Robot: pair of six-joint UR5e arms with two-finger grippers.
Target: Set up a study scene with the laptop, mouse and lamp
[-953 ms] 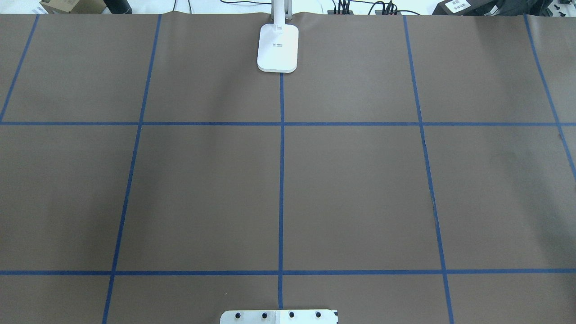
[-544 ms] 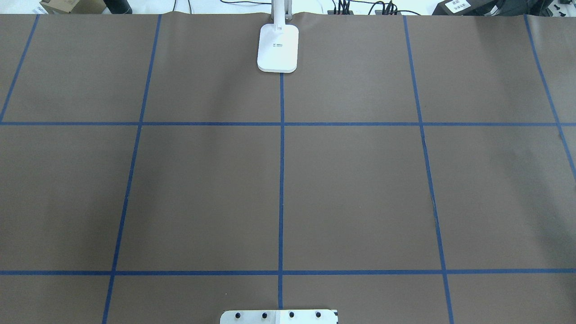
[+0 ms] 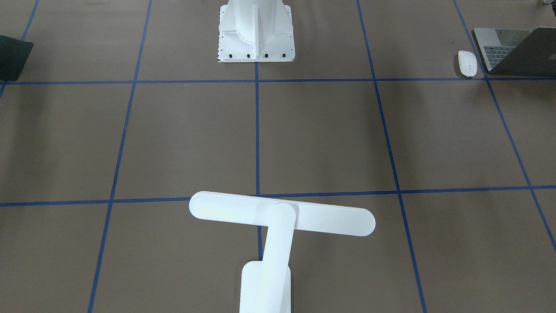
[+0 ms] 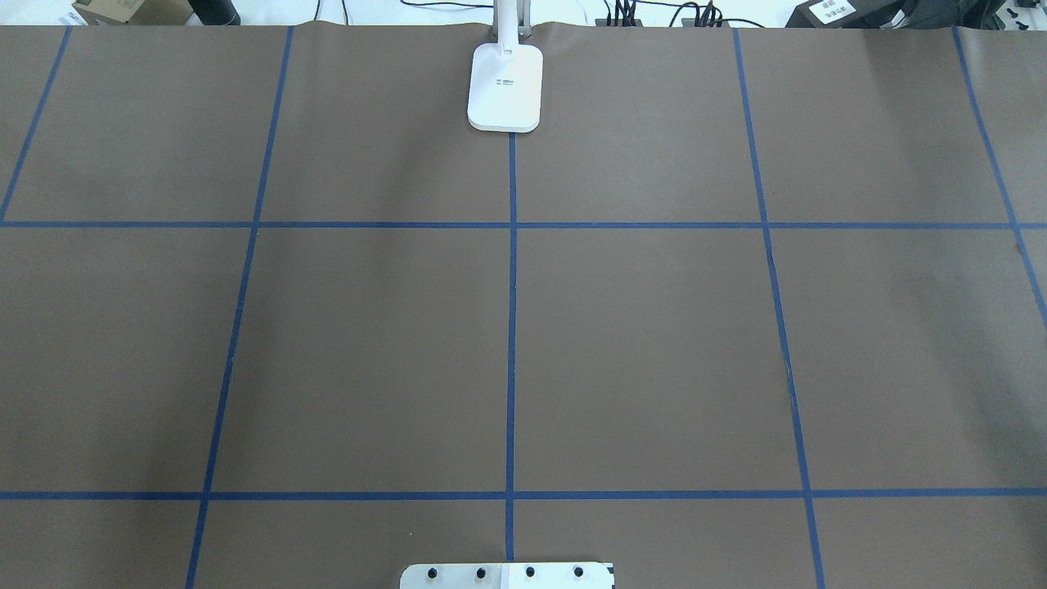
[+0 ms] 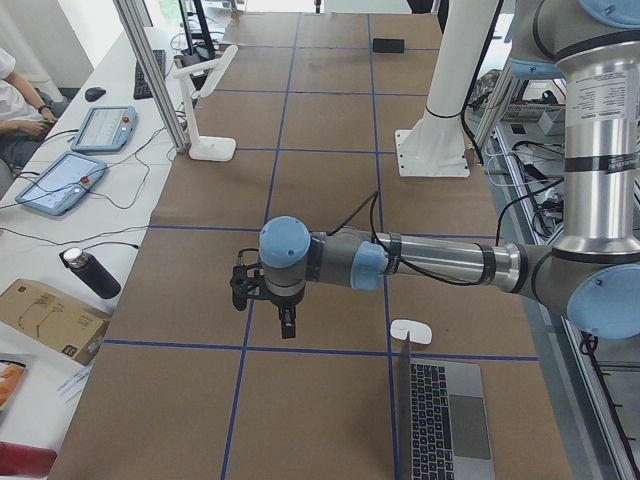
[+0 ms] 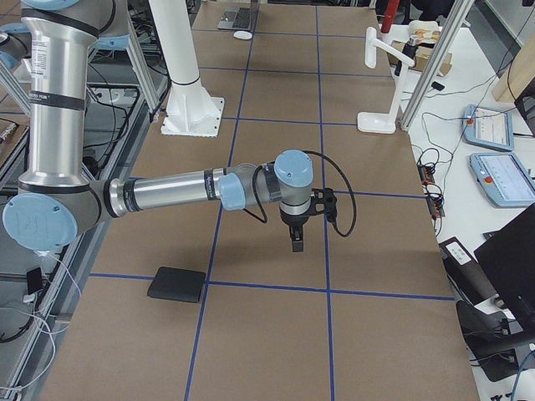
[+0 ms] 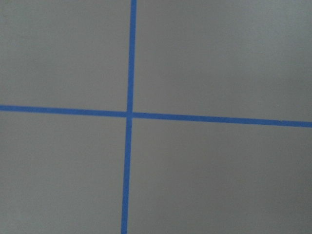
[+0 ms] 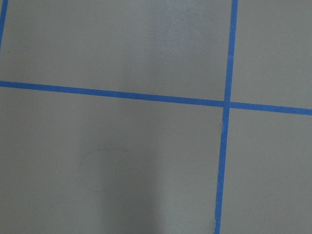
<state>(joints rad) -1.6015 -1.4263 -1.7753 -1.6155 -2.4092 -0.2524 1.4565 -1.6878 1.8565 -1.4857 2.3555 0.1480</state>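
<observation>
In the exterior front-facing view, the lamp (image 3: 278, 217) is seen low at the middle. Its long flat head is laid across the view with its right end slightly lower, and its arm slants back to a base at the bottom edge. The laptop (image 3: 521, 54) is set open at the top right, on the robot's left. Its black keys are turned toward the white pedestal (image 3: 256, 30) side and the grey back of its lid toward the camera. The mouse (image 3: 467, 63), a white oval, is placed just beside it, with its long axis running from the robot's side to the operators' side. A black mat (image 3: 13, 56) is cut by the left edge.

In the overhead exterior view, only the lamp's white rectangular base (image 4: 505, 86) is shown, on the centre blue tape line (image 4: 511, 327) at the far edge of the table (image 4: 654, 343).

In the exterior left view, the left gripper (image 5: 287, 325) is held pointing down above the table, apart from the mouse (image 5: 411, 331) and the laptop (image 5: 445, 420). How far its fingers are spread cannot be told. The lamp (image 5: 205, 100) is seen far off, near a seated person (image 5: 15, 110).

In the exterior right view, the right gripper (image 6: 297, 242) is likewise pointed down, and its finger gap cannot be told. The black mat (image 6: 177, 284) lies near it.

In both wrist-mounted views, only brown surface and crossed tape are shown.
</observation>
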